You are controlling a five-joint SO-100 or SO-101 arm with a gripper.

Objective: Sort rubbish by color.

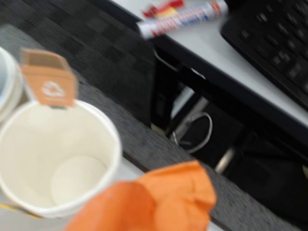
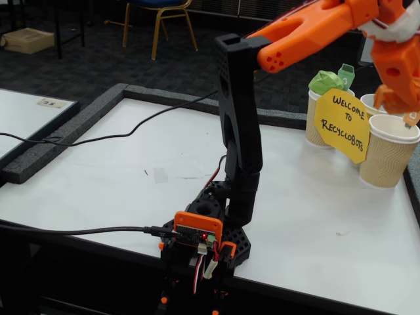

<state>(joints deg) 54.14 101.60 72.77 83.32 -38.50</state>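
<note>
An orange crumpled paper wad (image 1: 159, 202) fills the bottom of the blurred wrist view, hanging just right of the open mouth of an empty paper cup (image 1: 57, 159) that carries an orange recycling tag (image 1: 48, 79). No fingers show in that view. In the fixed view my gripper (image 2: 394, 102) hovers at the far right above the cups, and the wad blends into its orange body there. It appears shut on the wad. A green wad (image 2: 326, 82) sits in the left cup (image 2: 318, 125), under a green tag (image 2: 346, 71).
A yellow "Welcome to Recyclobots" sign (image 2: 342, 125) hangs in front of the cups, with a ribbed cup (image 2: 387, 154) at the right. Another cup's rim (image 1: 7, 82) shows at the wrist view's left edge. Beyond the table's edge are a marker (image 1: 183, 17) and a keyboard (image 1: 274, 43).
</note>
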